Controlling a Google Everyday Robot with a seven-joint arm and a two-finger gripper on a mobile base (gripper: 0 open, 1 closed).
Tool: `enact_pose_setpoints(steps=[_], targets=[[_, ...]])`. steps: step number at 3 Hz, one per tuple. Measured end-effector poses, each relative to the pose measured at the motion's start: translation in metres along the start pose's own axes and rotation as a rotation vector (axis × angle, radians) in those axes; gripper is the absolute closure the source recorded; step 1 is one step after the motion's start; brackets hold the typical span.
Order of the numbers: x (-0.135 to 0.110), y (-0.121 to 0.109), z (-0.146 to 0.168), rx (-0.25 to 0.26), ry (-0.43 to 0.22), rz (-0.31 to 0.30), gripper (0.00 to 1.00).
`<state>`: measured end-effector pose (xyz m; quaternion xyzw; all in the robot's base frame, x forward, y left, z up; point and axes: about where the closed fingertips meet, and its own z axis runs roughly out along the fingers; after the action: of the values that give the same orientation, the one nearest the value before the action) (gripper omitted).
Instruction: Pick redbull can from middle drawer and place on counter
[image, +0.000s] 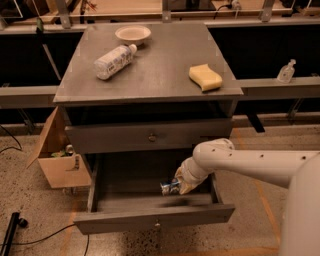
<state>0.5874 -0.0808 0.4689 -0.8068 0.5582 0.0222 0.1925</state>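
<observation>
The middle drawer (125, 220) is pulled open below the counter (155, 80). My gripper (176, 186) reaches into it from the right, near the drawer's right side. It is shut on the redbull can (167, 187), a small silver-and-blue can held on its side a little above the drawer floor, with a shadow under it. My white arm (240, 162) runs in from the right edge of the view and hides part of the drawer's right wall.
On the counter lie a clear plastic bottle (114, 61), a white bowl (133, 34) and a yellow sponge (205, 77). The top drawer (150, 136) is closed. An open cardboard box (57, 160) stands on the floor at left. A small bottle (286, 72) stands on the right ledge.
</observation>
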Motion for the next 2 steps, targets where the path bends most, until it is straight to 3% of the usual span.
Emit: enact_pose_setpoints(steps=[1, 2], targets=[[0.002, 0.019, -0.075, 0.144, 0.029, 0.186, 1.0], [-0.017, 0.029, -0.144, 0.235, -0.029, 0.37, 1.0]])
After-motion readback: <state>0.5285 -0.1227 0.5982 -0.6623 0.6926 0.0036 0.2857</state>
